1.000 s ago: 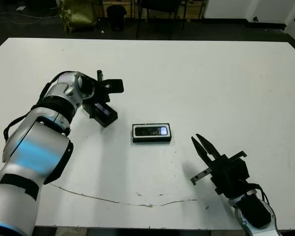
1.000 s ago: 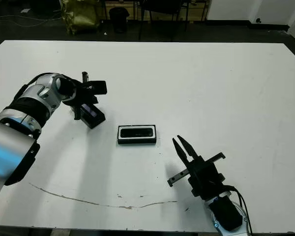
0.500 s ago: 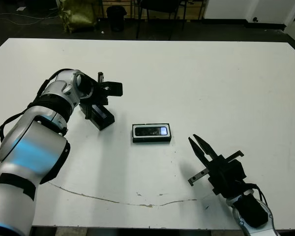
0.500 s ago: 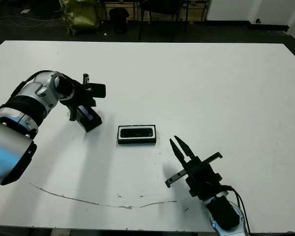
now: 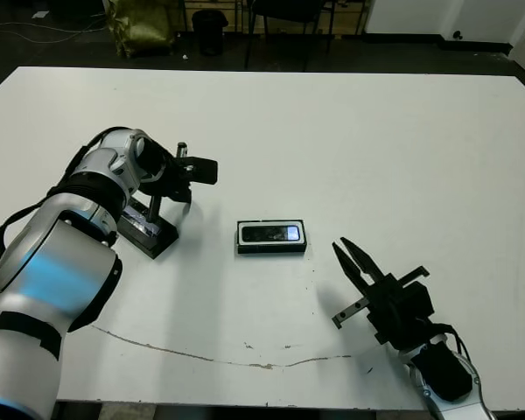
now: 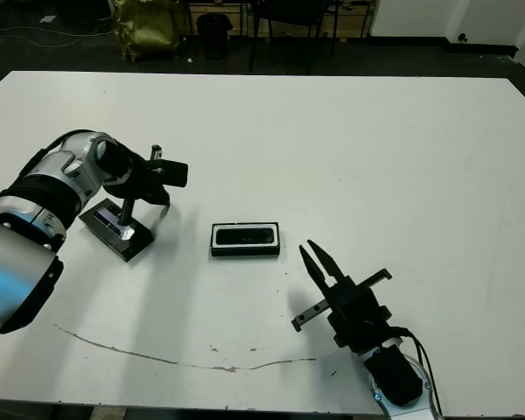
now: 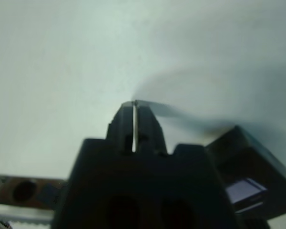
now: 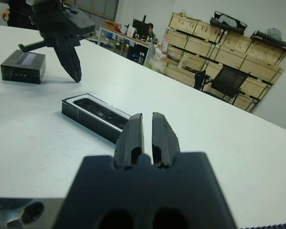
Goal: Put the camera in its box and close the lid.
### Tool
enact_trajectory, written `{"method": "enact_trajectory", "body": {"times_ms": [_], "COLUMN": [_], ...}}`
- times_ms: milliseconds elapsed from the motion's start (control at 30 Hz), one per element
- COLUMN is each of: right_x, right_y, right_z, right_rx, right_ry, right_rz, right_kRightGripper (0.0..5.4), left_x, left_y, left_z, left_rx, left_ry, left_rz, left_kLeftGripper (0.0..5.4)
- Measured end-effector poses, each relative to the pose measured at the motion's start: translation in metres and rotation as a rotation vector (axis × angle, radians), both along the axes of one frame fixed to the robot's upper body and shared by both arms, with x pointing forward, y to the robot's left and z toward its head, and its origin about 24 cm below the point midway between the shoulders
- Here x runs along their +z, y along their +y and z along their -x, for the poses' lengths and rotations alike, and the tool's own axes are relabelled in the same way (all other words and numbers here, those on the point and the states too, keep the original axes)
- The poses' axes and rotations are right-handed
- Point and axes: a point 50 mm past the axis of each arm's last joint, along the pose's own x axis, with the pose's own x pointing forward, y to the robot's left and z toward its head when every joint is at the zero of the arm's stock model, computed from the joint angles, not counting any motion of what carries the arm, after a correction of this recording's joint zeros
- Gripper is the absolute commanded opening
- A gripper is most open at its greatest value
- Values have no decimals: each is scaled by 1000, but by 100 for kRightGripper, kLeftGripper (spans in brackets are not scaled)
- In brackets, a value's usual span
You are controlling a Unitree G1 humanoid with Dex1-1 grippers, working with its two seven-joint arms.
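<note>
camera (image 5: 271,234) lying inside box (image 5: 272,248) at mid-table, bluish patch up. left gripper (image 6: 125,213) pressed together, holding nothing, tips pointing down just beside lid (image 6: 115,229), maybe touching its top; can't tell. lid flat on table (image 5: 376,149), left of box and apart from it, grey strip up. right gripper (image 5: 348,259) near front edge, right of box, narrow, nearly together, holding nothing, aimed toward box. chairs (image 5: 280,13) past far edge.
</note>
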Motion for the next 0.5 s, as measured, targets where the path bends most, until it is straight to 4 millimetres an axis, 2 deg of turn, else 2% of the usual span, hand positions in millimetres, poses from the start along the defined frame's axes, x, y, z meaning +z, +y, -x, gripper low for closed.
{"method": "enact_trajectory", "body": {"times_ms": [300,500], "right_x": [0,-3], "right_y": [1,1], "right_z": [0,0], "right_rx": [2,11], "right_ry": [9,16], "right_rz": [2,-1], "right_kRightGripper": [4,4], "left_x": [1,7], "left_y": [-6,-10], "left_z": [2,2], "left_rx": [-22,-2], "left_ry": [49,24], "left_rz": [44,242], "left_kLeftGripper": [0,0]}}
